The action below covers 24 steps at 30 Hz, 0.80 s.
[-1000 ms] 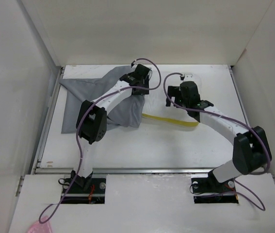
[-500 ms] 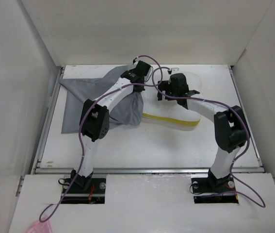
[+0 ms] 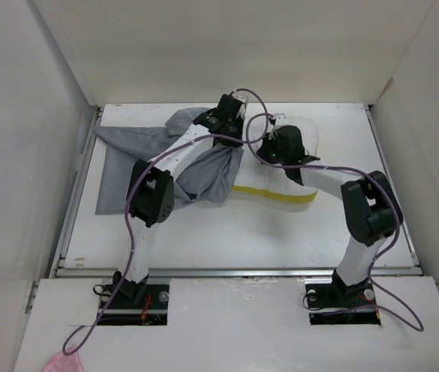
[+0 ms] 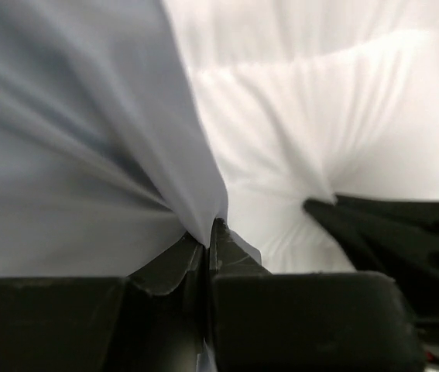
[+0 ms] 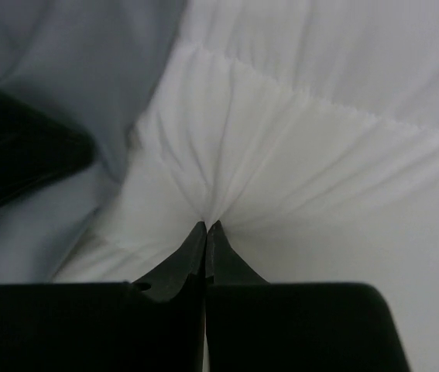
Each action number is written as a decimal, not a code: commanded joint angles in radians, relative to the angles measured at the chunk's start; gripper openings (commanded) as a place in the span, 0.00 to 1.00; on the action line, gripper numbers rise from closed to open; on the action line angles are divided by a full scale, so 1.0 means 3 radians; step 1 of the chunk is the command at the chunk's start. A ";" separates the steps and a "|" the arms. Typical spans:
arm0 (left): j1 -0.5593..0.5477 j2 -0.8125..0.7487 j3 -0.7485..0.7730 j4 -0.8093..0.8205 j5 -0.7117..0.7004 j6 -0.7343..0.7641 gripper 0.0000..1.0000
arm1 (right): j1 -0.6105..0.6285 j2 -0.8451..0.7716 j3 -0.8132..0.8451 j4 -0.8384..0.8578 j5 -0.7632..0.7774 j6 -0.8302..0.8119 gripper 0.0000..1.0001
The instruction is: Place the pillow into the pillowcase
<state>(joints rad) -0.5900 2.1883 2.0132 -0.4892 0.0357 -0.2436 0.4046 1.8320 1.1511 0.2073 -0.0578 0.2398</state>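
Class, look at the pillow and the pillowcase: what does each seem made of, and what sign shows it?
The pillow: soft white matte cloth, likely padded; it puckers into fine folds where the right gripper pinches it. The pillowcase: thin, limp grey matte cloth; long creases run to where the left gripper pinches it.

Bright, even light; soft, blurry wrist views
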 commanded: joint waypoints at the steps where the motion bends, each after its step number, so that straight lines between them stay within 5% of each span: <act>1: -0.0145 -0.0407 0.0223 0.0295 0.0892 0.0019 0.00 | 0.0068 -0.0604 -0.0368 0.0994 -0.0533 0.0218 0.00; 10: -0.0508 -0.0928 0.0110 0.0516 0.1317 0.0019 0.00 | 0.0154 -0.1193 -0.1254 0.2264 -0.0309 0.0867 0.00; 16: -0.0662 -0.1250 -0.0513 0.0716 0.1329 -0.0083 0.00 | 0.0257 -0.1091 -0.1597 0.2520 0.0540 0.1016 0.00; 19: -0.0662 -0.1251 -0.0754 0.0762 0.1241 -0.0165 0.00 | 0.0257 -0.0994 -0.1532 0.2210 0.0709 0.0986 0.00; 21: -0.0662 -0.1200 -0.0754 0.0670 0.1083 -0.0246 0.27 | 0.0257 -0.0963 -0.1501 0.2086 0.0658 0.0950 0.17; 22: -0.0662 -0.1199 -0.0754 0.0518 0.0992 -0.0247 0.54 | 0.0257 -0.1003 -0.1500 0.2035 0.0628 0.0950 0.27; 23: -0.0662 -0.1164 -0.0723 0.0445 0.0758 -0.0277 1.00 | 0.0257 -0.1090 -0.1546 0.1948 0.0627 0.0919 0.42; 24: -0.0662 -0.1164 -0.0723 0.0384 0.0624 -0.0277 1.00 | 0.0257 -0.1146 -0.1546 0.1861 0.0627 0.0919 0.58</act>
<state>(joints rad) -0.7769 1.8595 1.7950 -0.3569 0.2871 -0.2932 0.4637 1.5448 0.6548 0.7223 0.1169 0.5125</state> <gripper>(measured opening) 0.916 0.514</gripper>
